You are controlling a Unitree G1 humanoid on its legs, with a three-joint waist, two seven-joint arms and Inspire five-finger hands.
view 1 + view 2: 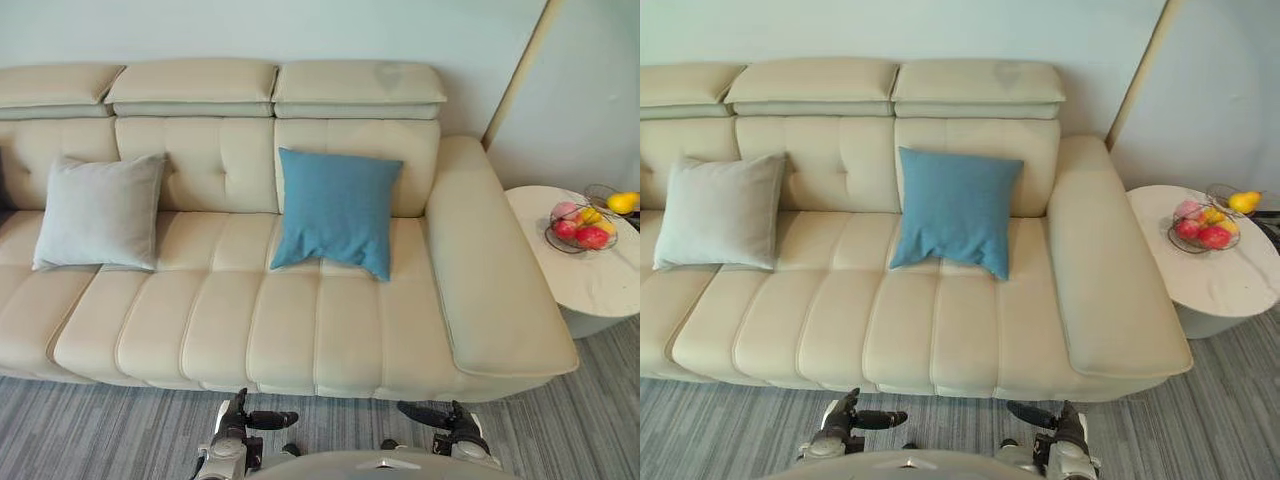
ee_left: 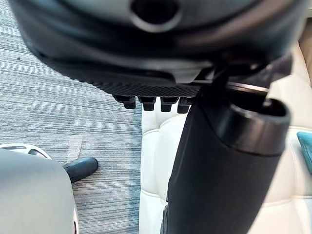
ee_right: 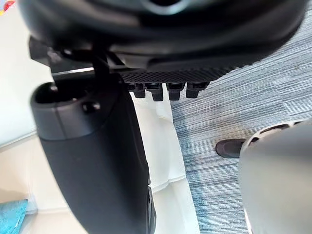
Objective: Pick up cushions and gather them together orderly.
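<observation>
left hand, right hand hanging slack, empty | blue cushion leaning on sofa back (grey cushion well apart) | risk: loose pinch dropping it

A grey cushion leans on the backrest at the left of the beige sofa; a blue cushion stands well apart, near the right armrest. Beside that armrest a round tabletop carries a wire fruit bowl. The left robot hand and right robot hand hang over grey carpet.
</observation>
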